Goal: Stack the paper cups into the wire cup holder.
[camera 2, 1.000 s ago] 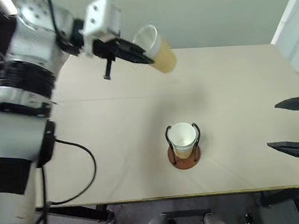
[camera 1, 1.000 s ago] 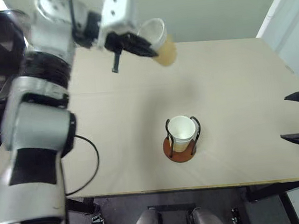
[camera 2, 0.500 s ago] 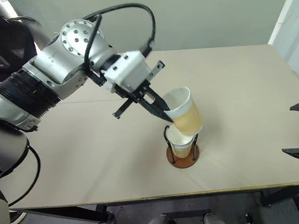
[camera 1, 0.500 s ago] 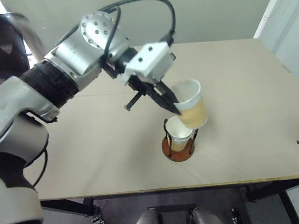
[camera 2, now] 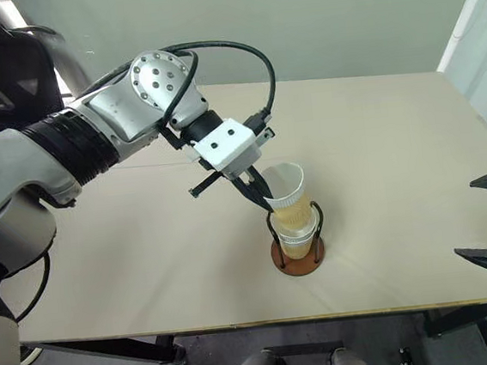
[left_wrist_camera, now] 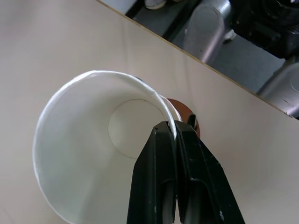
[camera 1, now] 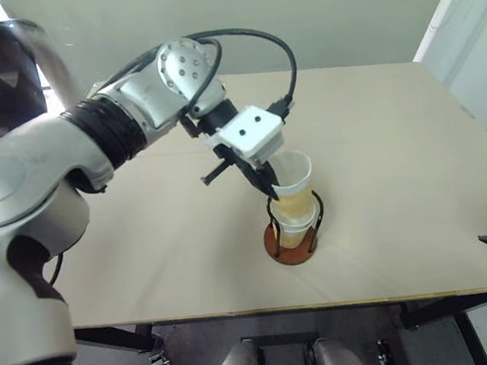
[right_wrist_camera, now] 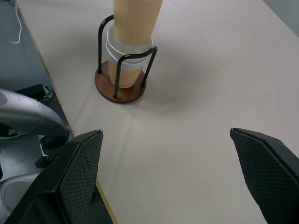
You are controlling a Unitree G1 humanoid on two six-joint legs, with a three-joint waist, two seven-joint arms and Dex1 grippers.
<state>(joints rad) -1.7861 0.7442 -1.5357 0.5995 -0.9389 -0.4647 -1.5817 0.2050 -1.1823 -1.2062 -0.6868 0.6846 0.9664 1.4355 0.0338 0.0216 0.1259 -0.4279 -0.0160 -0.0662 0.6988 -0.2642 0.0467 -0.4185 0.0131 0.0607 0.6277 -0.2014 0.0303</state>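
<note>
the left claw [camera 2: 264, 202] is pinched tight on the rim of a paper cup [camera 2: 289, 199], one finger inside the white mouth and one against the tan outer wall, as the left wrist view shows with the fingers [left_wrist_camera: 161, 177] closed on the thin edge. the cup hangs upright, its bottom already entered into the mouth of a second cup [right_wrist_camera: 125, 65] that sits in the wire cup holder [right_wrist_camera: 119, 88] on the bench [camera 1: 397, 159]. it looks only partly seated; much of its wall stands above the black wire loops.

the right claw [right_wrist_camera: 173, 172] stands wide apart with nothing in it, off by the right edge of the bench, well away from the holder.

a paper cup like this is likely very light and thin-walled, so the rim will probably flex or go oval under a hard pinch, and the wrist view does show the edge slightly bent at the grip. the rolled rim is the stiffest part and the sensible place to hold it; squeezing the mid wall would crush it. nested cups tend to bind by friction, so i judge it needs a straight, gentle push down, kept in line with the lower cup, before letting go. the holder looks light too and could tip or slide if the cup is pressed off centre.
</note>
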